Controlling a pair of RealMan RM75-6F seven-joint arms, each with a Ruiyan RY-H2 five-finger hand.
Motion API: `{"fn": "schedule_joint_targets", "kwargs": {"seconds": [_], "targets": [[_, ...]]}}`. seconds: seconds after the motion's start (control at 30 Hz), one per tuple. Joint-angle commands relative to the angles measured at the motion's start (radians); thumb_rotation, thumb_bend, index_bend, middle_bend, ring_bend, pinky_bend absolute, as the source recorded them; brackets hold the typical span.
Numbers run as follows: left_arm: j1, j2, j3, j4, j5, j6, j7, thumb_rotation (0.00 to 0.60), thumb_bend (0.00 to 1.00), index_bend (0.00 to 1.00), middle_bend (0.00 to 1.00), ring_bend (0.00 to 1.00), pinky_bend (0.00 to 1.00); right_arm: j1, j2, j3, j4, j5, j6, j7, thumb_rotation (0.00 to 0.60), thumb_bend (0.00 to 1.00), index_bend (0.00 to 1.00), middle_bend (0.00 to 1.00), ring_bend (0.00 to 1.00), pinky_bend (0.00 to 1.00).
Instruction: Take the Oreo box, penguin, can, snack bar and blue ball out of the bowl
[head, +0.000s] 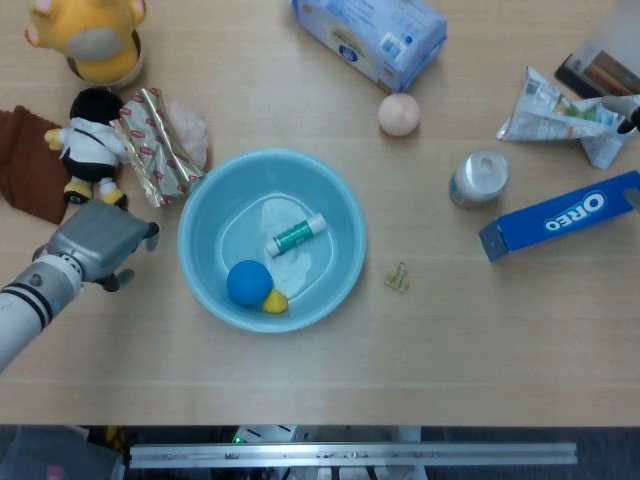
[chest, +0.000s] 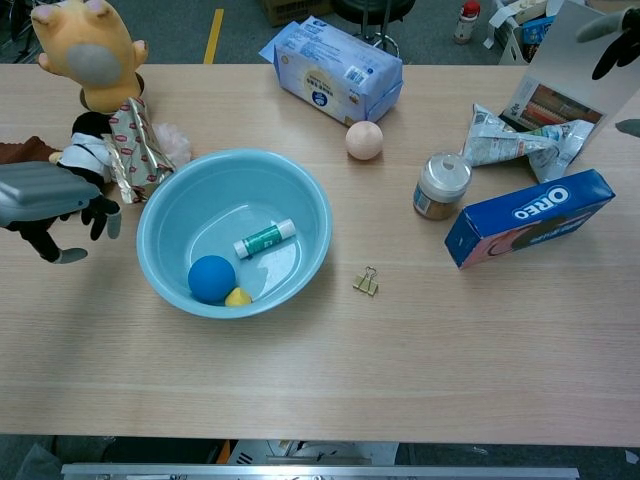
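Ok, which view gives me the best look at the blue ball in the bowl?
The head view: it looks straight down on the blue ball, clear of the bowl wall. The chest view shows it at an angle, low against the near wall.

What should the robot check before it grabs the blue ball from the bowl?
1. Blue ball in the bowl, uncovered from above: ok.
2. Left hand holds nothing: ok.
3. Left hand over the ball: not ok, it is beside the bowl.
4. Yellow piece touches the ball and may get nudged: not ok.
5. Right hand away from the bowl: ok.
6. Oreo box and can already out: ok.
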Motion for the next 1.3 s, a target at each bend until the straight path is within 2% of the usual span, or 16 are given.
{"fn": "schedule_joint_targets", "kwargs": {"seconds": [0.03,0.4,0.77,1.0,1.3], "targets": [[-0.009,-0.011,-0.006,-0.001,-0.010,-0.002,-0.012,0.596,0.36,0.35,0.41,0.34,0.40,-0.003,0.001,-0.001,0.002,-0.001,0.002,0.004,0.600,0.25,0.13,0.33,0.24,0.50],[-0.030,-0.047,-0.032,-0.035,0.021,-0.004,-0.084,0.597,0.36,0.34,0.40,0.34,0.40,-0.013,0.001,-0.004,0.018,-0.011,0.009,0.028,0.600,0.25,0.13,0.33,0.24,0.50],[-0.032,-0.074,-0.070,-0.079,0.073,0.040,-0.153,0.597,0.36,0.32,0.33,0.30,0.40,-0.007,-0.005,-0.003,0.017,-0.033,0.001,0.038,0.600,0.25,0.13,0.33,0.24,0.50],[0.031,-0.022,-0.080,-0.074,0.116,0.179,-0.174,0.600,0.36,0.29,0.31,0.28,0.40,0.046,-0.023,0.009,-0.029,-0.072,-0.050,0.013,0.600,0.25,0.14,0.33,0.26,0.52],[0.147,0.058,-0.091,-0.067,0.185,0.380,-0.226,0.600,0.36,0.27,0.28,0.24,0.38,0.185,-0.130,0.055,-0.083,-0.063,-0.167,-0.088,0.600,0.22,0.28,0.41,0.30,0.54]]}}
